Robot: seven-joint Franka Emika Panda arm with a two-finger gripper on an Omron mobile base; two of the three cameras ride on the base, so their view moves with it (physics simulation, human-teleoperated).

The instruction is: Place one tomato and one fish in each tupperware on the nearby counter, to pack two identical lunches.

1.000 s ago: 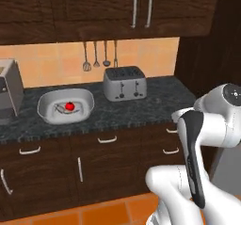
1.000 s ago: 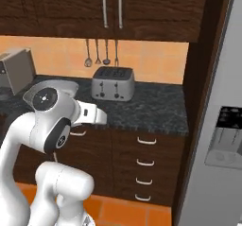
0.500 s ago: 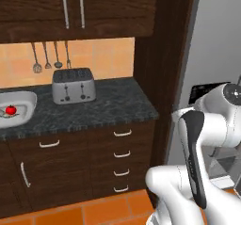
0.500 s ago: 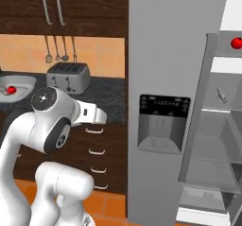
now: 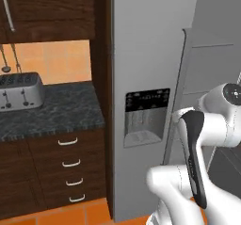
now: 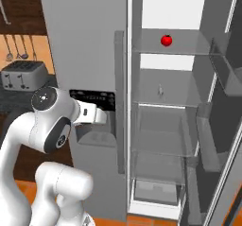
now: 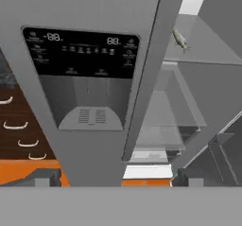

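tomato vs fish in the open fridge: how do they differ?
The tomato is a glossy red ball; the fish is a thin, pale grey sliver. The tomato sits on the upper glass shelf, the fish on the shelf below it. The tomato reads clearly in the right base view, while the fish is small and faint there and shows its slender shape better in the hand view. Both lie in the fridge compartment behind the open door.

Grey fridge [image 5: 150, 54], dk cabinets [image 5: 52, 12], orange floor [image 5: 70, 215]

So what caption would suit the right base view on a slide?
White arm faces an open fridge: a tomato on the top shelf, a fish one shelf down.
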